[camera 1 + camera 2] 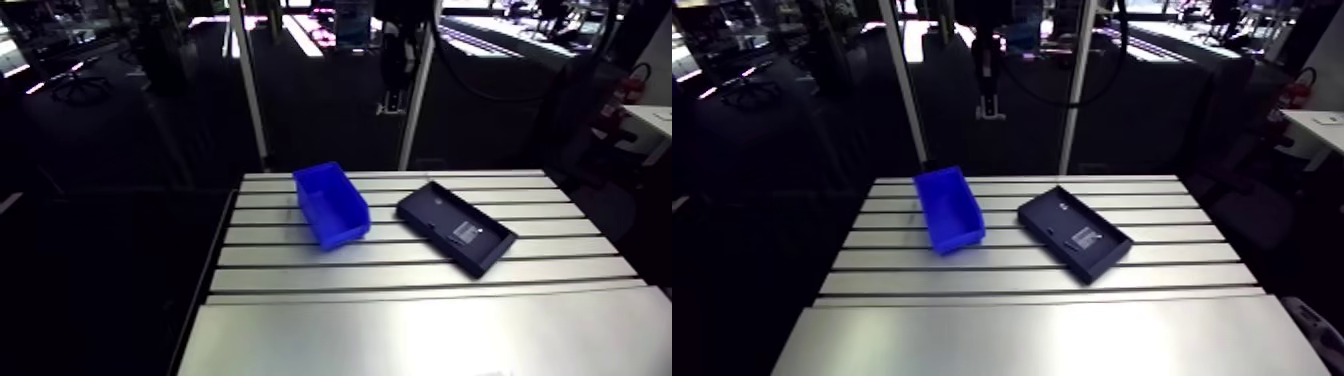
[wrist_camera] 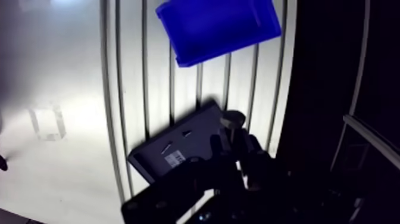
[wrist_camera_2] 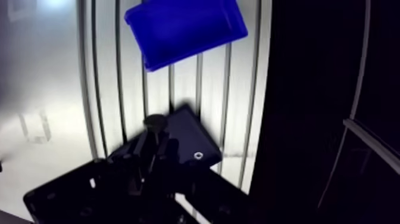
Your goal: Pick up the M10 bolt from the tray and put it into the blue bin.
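We are gripping the M10 bolt (image 2: 233,120) in our pincer (image 2: 234,143): the fingers are pressing on its shank, and the round head is sticking out ahead of the tips. We are hanging above the black tray (image 2: 172,152), over its corner toward the blue bin (image 2: 217,27). In the arm view, tray and bin are lying near each other, not touching, on the slotted aluminium worktop (image 1: 420,320)
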